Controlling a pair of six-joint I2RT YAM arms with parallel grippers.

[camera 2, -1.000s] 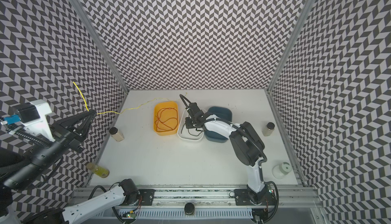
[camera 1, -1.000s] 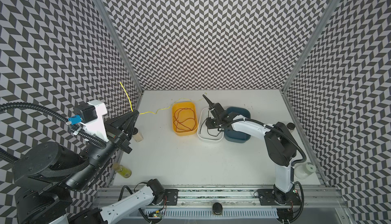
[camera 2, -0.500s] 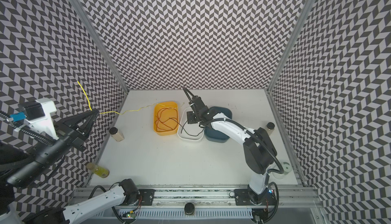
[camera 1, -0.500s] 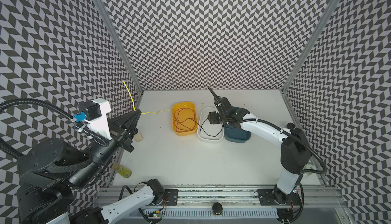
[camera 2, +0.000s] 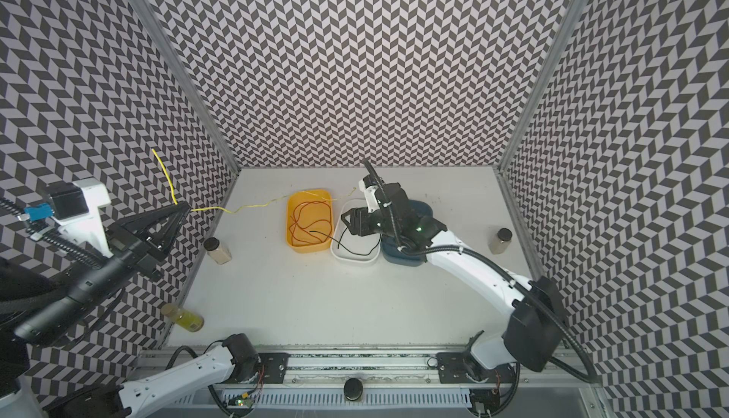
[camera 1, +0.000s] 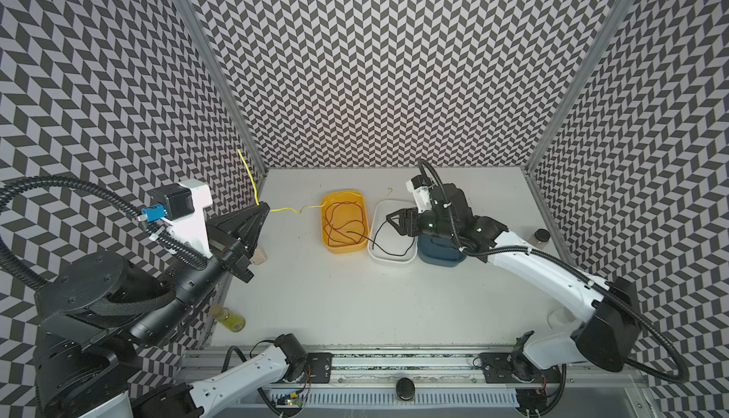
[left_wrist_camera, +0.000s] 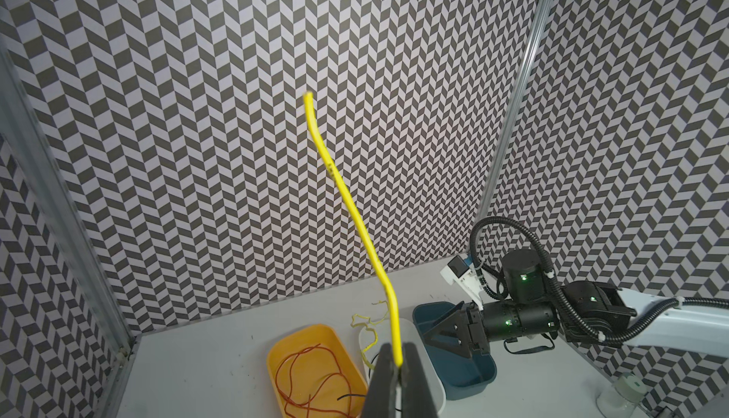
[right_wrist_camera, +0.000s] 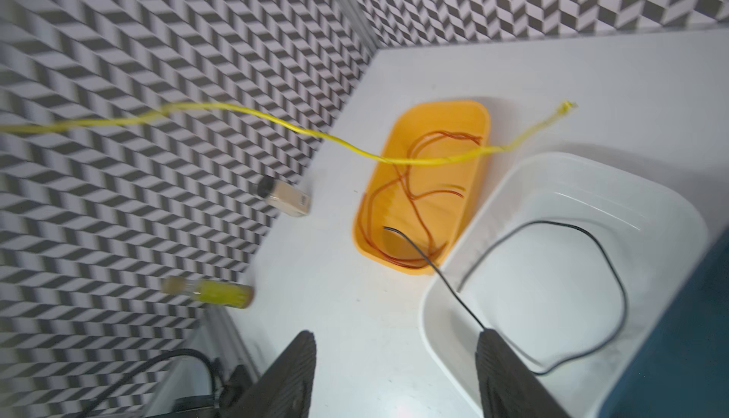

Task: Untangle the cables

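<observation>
The thin yellow wire [left_wrist_camera: 357, 219] is pinched in the closed left gripper [left_wrist_camera: 398, 353] and stretched over the orange plastic tub [camera 1: 343, 249], where the thin red wire [right_wrist_camera: 438, 191] lies. The end of the thin black wire [right_wrist_camera: 552, 222] seems laid on the red one, so both could be snagged. A second ago it was lifted; now it is dropped in the white plastic tub [camera 1: 392, 258], and the right gripper [right_wrist_camera: 396, 335] is spread wide.

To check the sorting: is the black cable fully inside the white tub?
Not fully. The black cable loops inside the white tub, but one end crosses the rim and sticks out over the yellow tub.

No legible text, no readable labels, numbers
</observation>
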